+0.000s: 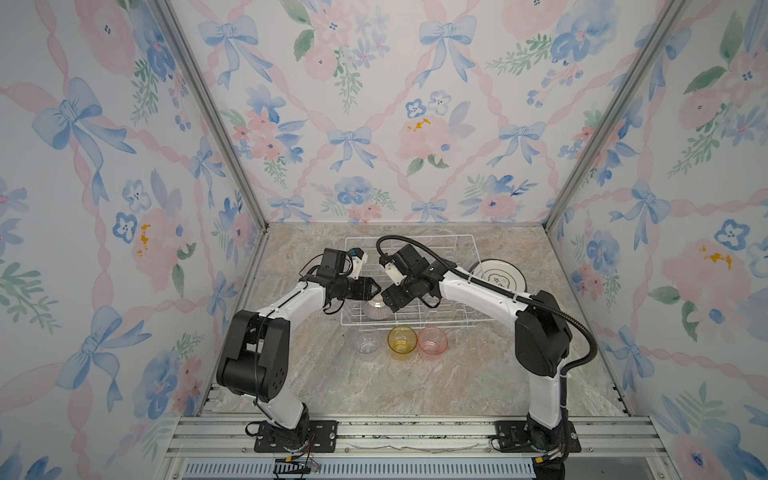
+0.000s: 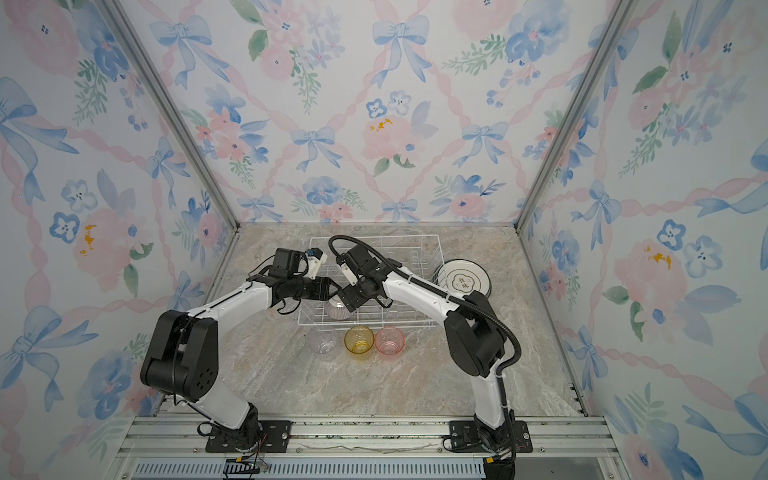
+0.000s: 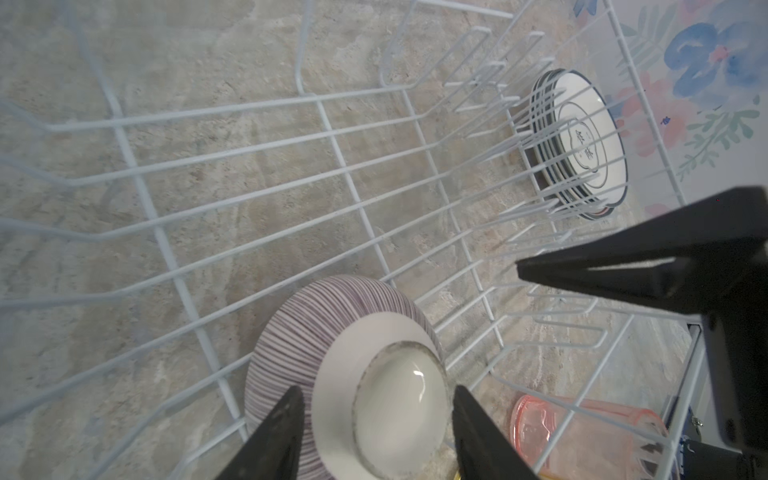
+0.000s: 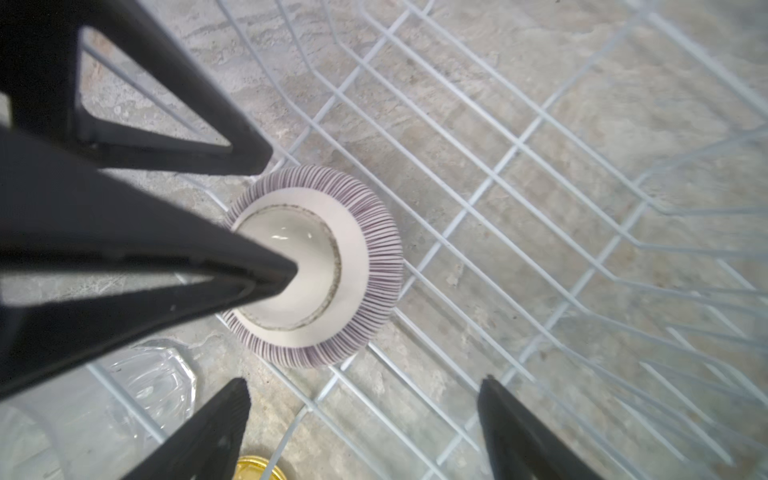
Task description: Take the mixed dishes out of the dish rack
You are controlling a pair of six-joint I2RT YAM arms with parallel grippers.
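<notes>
Since both arms lean in over the dish rack [image 1: 453,236], you see the two pincers meet above one dish: the purple-striped bowl [image 1: 377,311]. It lies upside down on the rack's wire floor, in the rack corner nearest the counter's [image 1: 415,386] near edge and left side.

Your left pincer [image 3: 376,390] is spread. In its wrist view the two fingers flank the bowl's [image 3: 332,332] pale foot ring, one over the striped wall and one at the ring's edge. You cannot tell whether either finger touches the bowl. In the right wrist view one of those fingers has its tip over the middle of the foot, and the other ends just past the bowl's [image 4: 365,257] rim.

Your right pincer [image 4: 363,382] is spread wide with nothing between its fingers. The bowl lies just beyond its fingertips, outside the gap. In both top views the two pincers sit tip to tip, directly over the bowl [image 2: 338,311].

Outside the rack, the plates [image 1: 500,276] lie stacked flat on the counter, just beside the rack's side that faces the right edge. The clear tumbler [image 1: 365,344], yellow tumbler [image 1: 402,338] and pink tumbler [image 1: 433,340] stand upright in a row, just in front of the rack's near side.
</notes>
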